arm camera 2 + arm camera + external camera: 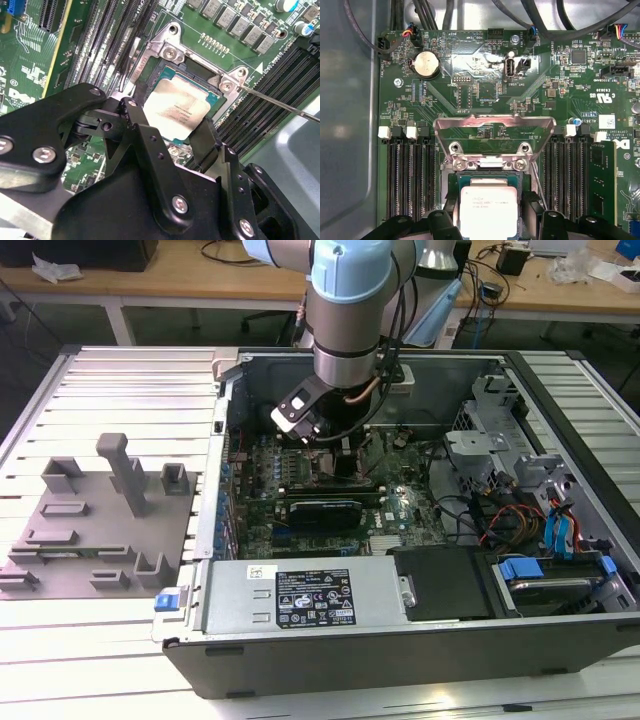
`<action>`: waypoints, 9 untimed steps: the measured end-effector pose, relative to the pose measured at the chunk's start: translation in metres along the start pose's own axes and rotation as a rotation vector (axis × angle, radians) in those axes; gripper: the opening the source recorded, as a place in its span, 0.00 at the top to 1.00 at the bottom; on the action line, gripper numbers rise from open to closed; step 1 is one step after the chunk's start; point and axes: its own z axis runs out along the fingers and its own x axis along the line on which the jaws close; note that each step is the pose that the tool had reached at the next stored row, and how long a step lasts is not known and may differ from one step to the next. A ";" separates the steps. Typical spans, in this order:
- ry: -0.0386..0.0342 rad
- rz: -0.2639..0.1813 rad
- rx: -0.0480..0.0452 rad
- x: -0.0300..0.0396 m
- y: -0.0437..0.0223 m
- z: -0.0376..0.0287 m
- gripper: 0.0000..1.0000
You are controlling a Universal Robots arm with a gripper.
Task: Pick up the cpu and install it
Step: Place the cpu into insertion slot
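Counter: slatted metal; it carried the open computer case and, on the exterior view's left, a grey fixture plate
Case: lay on its side with the panel off, so the motherboard faced up within reach
Arm: pointed straight down into the case, over the board
Load plate: hinged up and back, leaving the socket bare to take the chip
End effector: narrow, fingers against two opposite edges of the cpu, seemingly clamping it level
Cpu: between those fingers, squarely over the socket, silvery top up; whether it sat fully home could not be told
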 end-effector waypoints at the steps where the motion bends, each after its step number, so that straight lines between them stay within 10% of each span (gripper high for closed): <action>1: -0.0001 0.000 0.0000 0.0000 0.0000 0.0000 0.38; 9: -0.0015 0.000 0.0001 -0.0001 0.0003 -0.0051 0.38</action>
